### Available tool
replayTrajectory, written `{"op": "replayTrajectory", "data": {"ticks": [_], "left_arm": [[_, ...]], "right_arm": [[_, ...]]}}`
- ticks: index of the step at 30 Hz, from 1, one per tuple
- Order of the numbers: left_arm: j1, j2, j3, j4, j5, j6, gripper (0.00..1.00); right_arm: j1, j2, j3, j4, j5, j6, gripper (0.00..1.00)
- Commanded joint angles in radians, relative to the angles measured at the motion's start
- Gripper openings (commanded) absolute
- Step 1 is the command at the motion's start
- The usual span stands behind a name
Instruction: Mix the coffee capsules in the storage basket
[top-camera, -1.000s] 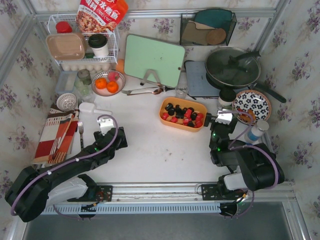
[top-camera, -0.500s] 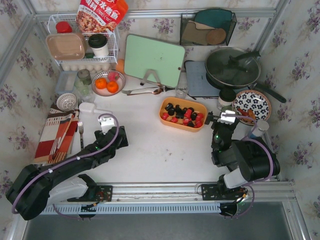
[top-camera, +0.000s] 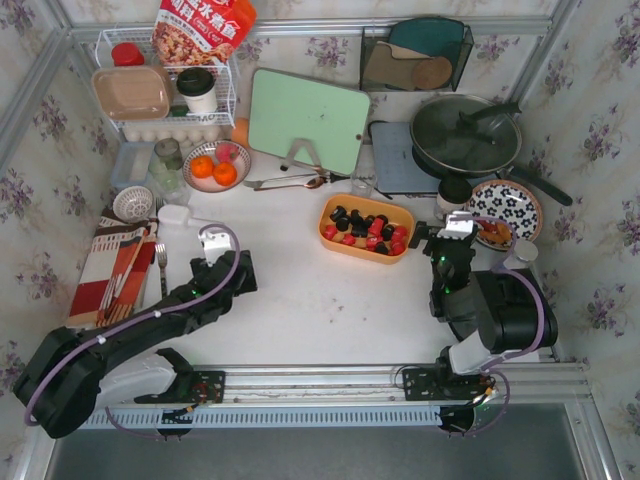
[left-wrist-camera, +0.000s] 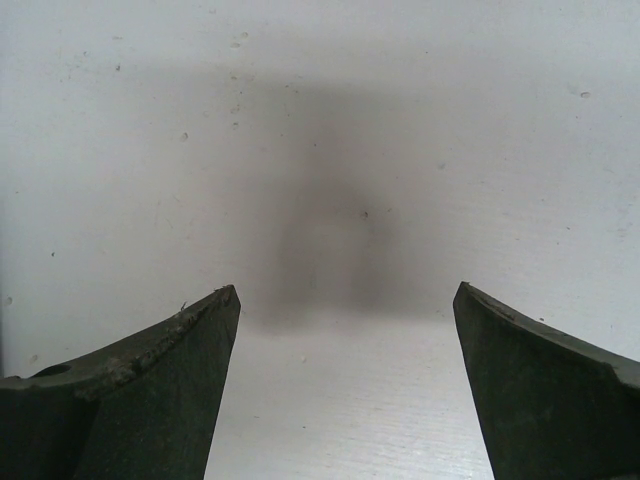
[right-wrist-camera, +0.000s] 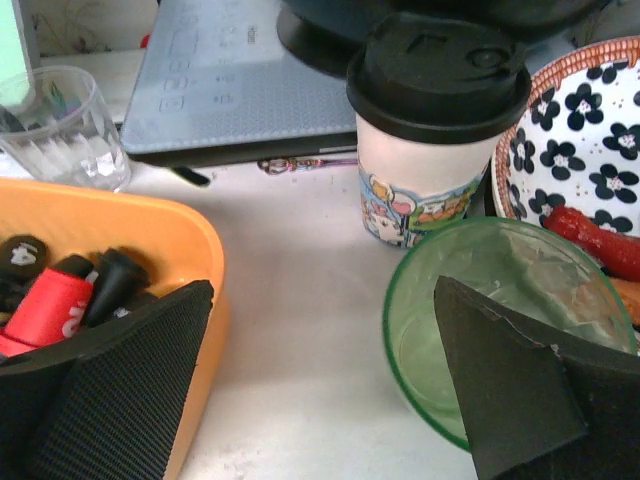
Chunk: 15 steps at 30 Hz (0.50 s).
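Note:
The storage basket (top-camera: 337, 238), a shallow orange tray, lies at mid-table with red and black coffee capsules (top-camera: 368, 230) heaped in it. In the right wrist view its rim (right-wrist-camera: 165, 232) fills the lower left, and a red capsule (right-wrist-camera: 48, 306) lies beside black ones. My right gripper (top-camera: 447, 232) (right-wrist-camera: 322, 290) is open just right of the basket. Its left finger hangs over the basket's corner and its right finger over a green glass (right-wrist-camera: 500, 330). My left gripper (top-camera: 212, 240) (left-wrist-camera: 345, 290) is open and empty over bare white surface, far left of the basket.
A lidded paper cup (right-wrist-camera: 435, 130), a flowered plate (top-camera: 503, 210) and a clear glass (right-wrist-camera: 60, 125) crowd the right gripper. Behind are a pan (top-camera: 465, 133), a green cutting board (top-camera: 308, 120), a bowl of oranges (top-camera: 216, 165) and a wire rack (top-camera: 165, 95). Striped cloth with cutlery (top-camera: 115, 265) lies left.
The right gripper has drifted a little away from me, staying open. The left gripper edged slightly forward. Basket and capsules have not moved.

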Motion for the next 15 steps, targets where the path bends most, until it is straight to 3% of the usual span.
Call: {"op": "replayTrajectory", "data": {"ticks": [1, 7, 9, 11, 13, 15], "left_arm": [[0.001, -0.034, 0.006, -0.008, -0.006, 0.039, 0.90], [0.002, -0.252, 0.001, -0.032, -0.127, 0.153, 0.92], [0.004, -0.326, -0.030, 0.057, -0.149, 0.280, 0.94], [0.012, -0.362, -0.088, 0.250, -0.143, 0.453, 0.99], [0.033, -0.340, -0.132, 0.431, -0.107, 0.604, 0.99], [0.073, -0.276, -0.103, 0.449, -0.069, 0.704, 0.99]], "right_arm": [[-0.003, 0.000, -0.005, 0.012, -0.055, 0.015, 1.00], [-0.001, -0.004, 0.004, 0.002, -0.075, 0.005, 1.00], [-0.001, -0.002, 0.000, 0.008, -0.079, 0.003, 1.00], [-0.001, 0.004, 0.002, 0.010, -0.080, 0.002, 1.00], [-0.002, 0.001, 0.005, 0.003, -0.082, 0.002, 1.00], [-0.001, 0.001, 0.002, 0.009, -0.086, 0.000, 1.00]]}}
